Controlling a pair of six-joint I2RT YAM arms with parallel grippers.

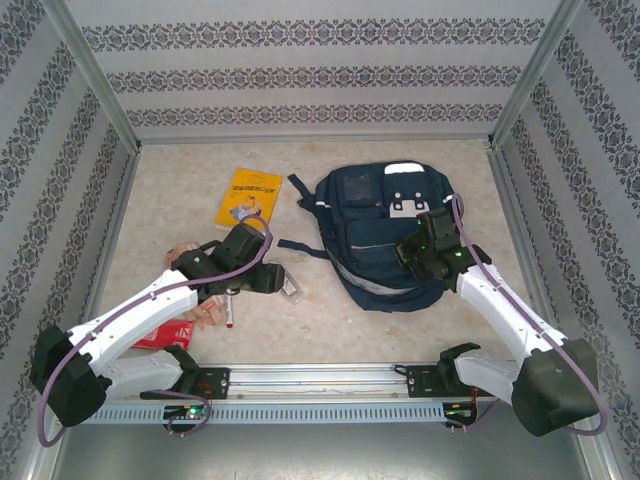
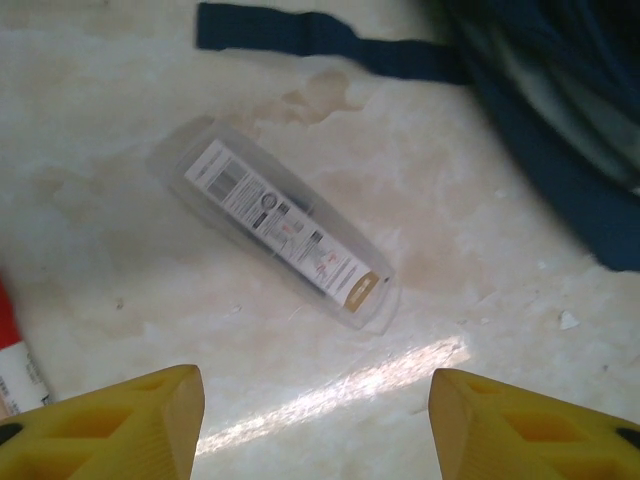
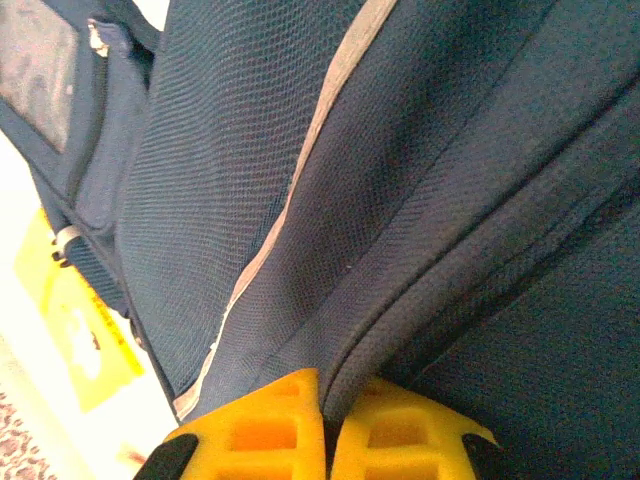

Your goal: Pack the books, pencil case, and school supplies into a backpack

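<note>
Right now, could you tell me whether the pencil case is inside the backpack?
Out. The pencil case lies flat on the table, beside the backpack, ahead of the open left gripper.

book (image 1: 248, 197) left of backpack (image 1: 385, 235) | pencil case (image 1: 290, 288) before both, on table (image 1: 330, 330) | marker (image 1: 229, 312) left of pencil case

Top external: high above near edge of table (image 1: 330, 325), looks down and away; whole backpack (image 1: 385, 235) in view, mid-distance. Left wrist: low, close to table left of backpack, catches its edge and strap (image 2: 290, 30). Right wrist: right against backpack fabric. Backpack common to all three.
</note>
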